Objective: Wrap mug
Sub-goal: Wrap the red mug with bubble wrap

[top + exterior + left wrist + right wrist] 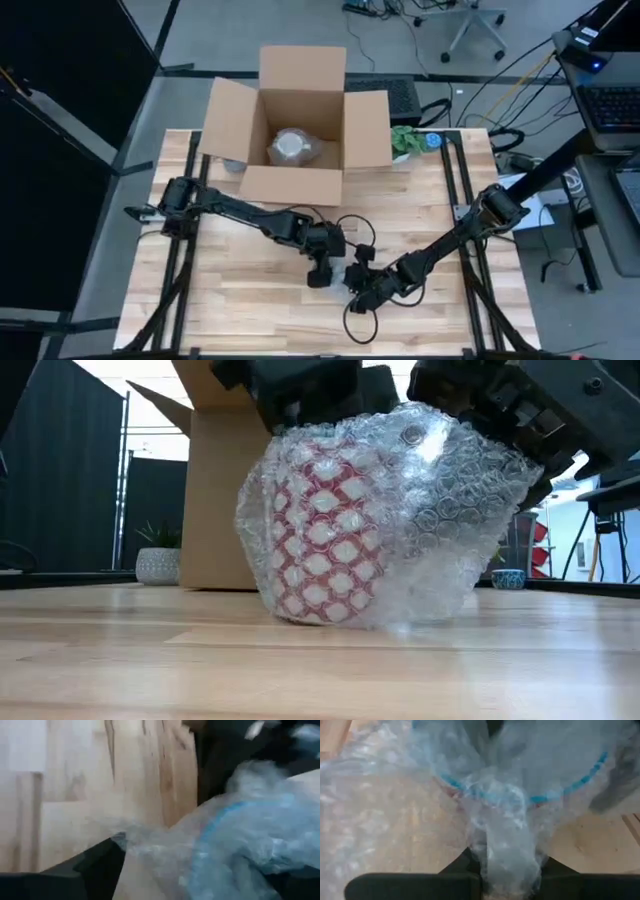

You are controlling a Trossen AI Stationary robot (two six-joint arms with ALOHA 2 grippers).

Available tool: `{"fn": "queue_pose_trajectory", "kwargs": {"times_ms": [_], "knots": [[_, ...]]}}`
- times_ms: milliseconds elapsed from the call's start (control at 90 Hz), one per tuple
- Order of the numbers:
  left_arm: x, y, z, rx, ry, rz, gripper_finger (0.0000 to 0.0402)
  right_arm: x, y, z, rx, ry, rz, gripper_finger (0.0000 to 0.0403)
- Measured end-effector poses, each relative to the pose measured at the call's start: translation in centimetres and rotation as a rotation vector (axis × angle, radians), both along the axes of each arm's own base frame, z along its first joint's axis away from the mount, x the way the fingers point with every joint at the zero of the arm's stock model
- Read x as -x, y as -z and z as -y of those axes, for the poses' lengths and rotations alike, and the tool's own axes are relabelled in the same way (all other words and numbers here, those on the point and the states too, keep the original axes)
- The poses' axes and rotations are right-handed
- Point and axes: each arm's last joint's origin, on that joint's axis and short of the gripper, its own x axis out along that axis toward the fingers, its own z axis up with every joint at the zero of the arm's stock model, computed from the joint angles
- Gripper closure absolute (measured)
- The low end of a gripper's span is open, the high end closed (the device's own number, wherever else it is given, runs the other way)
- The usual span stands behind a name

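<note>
Both arms are dark, nearly black, built from slim tubular links joined by bulkier, rounded joint housings. The left arm (pixel 235 211) shows a chunky block at its base and a thicker wrist unit. The right arm (pixel 470 228) has a rounded shoulder housing with a paler patch on top. Thin black cables (pixel 352 232) loop loosely out from the wrists of both arms. From the wrist cameras, the fingers (pixel 410 886) appear as flat, matte black slabs with squared edges. In the low view the wrist housings (pixel 520 400) look boxy, with hard angular edges.
</note>
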Motion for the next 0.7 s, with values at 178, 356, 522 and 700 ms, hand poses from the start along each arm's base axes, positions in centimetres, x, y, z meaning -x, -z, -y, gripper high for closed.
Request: {"fn": "queue_pose_trajectory", "kwargs": {"times_ms": [178, 356, 522, 700], "knots": [[1.6, -3.7, 0.3, -0.014, -0.003, 0.061, 0.0083, 0.0, 0.0, 0.0, -0.001, 0.001, 0.001, 0.0362], [3.4, -5.9, 0.9, -0.049, -0.01, 0.065, 0.0083, 0.0, 0.0, 0.0, -0.002, 0.002, 0.003, 0.0362], [4.8, -6.4, 1.8, -0.199, -0.07, 0.044, 0.0083, 0.0, 0.0, 0.0, -0.002, 0.003, 0.004, 0.0362], [4.8, -4.7, 1.9, -0.345, -0.161, 0.073, 0.0082, -0.1, 0.0, 0.0, -0.002, 0.002, 0.005, 0.0362]]}}
